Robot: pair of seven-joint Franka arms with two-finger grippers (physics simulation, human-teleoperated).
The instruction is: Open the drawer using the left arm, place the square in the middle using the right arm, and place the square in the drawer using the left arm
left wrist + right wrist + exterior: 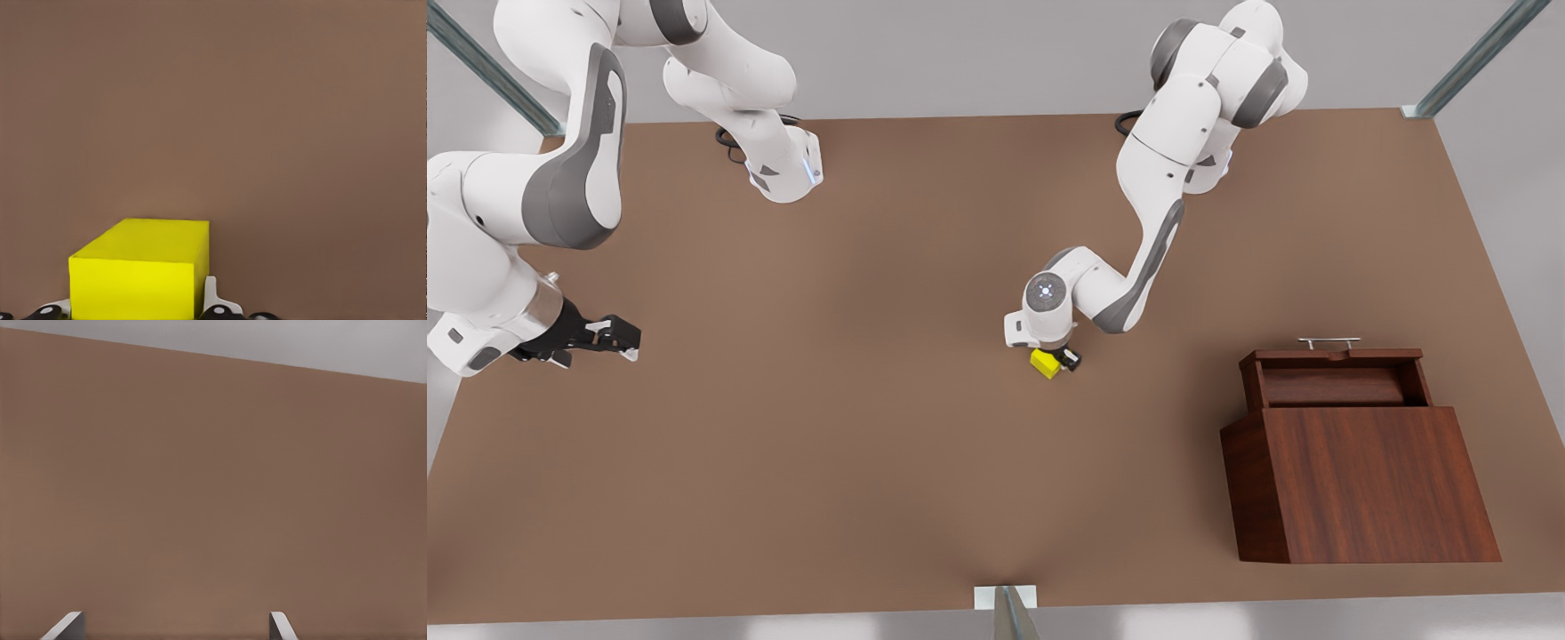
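The left gripper [1056, 357] stood over the middle of the table [854, 427], pointing down, with the yellow cube [1045, 363] between its fingers. In the left wrist view the cube [140, 270] sat directly in front of the camera, a pale fingertip [212, 297] flush against one side face and dark finger parts showing at the other, so the jaws were judged closed on the cube at roughly its own width. Whether the cube rested on the table or hung just clear of it could not be told. This grip suits the last step, carrying the cube to the drawer. The drawer [1338, 378] was well apart from the left gripper, toward the front view's right, already pulled out of the wooden box [1360, 480] with its silver handle [1328, 341] on the far edge and its tray bare. The open tray gives a clear drop from above. The right gripper [609, 338] waited far off, toward the front view's left, holding nothing; in the right wrist view its two fingertips [67, 625] stood wide apart over bare table. It was judged to be parked there so as to leave the middle free for the left arm.
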